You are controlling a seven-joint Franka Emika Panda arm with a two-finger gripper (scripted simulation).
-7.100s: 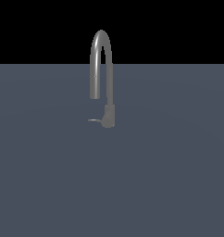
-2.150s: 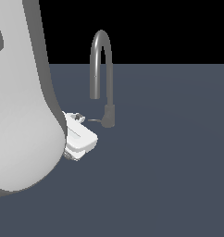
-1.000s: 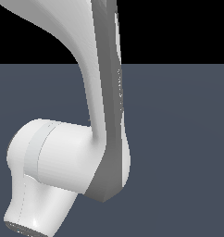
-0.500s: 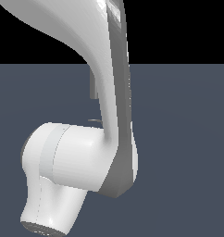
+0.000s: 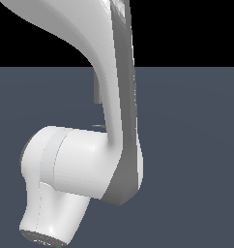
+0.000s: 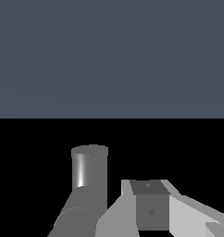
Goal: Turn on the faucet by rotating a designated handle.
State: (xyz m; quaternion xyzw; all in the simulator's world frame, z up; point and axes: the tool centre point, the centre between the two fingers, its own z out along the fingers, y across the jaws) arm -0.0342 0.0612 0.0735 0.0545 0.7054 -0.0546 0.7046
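In the exterior view my white-and-grey arm fills the middle and hides most of the faucet. Only a thin grey strip of the spout and a short sliver of the handle show at the arm's left edge. In the wrist view a grey metallic cylinder of the faucet stands close beside my gripper. One grey finger block and pale housing show there. The fingertips are in view close together, so the jaws look shut, but I cannot tell whether they touch the handle.
A flat dark blue-grey floor runs all around, with black background above it. The arm's large white elbow joint hangs low at the exterior view's left.
The arm has shifted a little up and toward the exterior view's left, and slivers of the spout and handle still show at its left edge.
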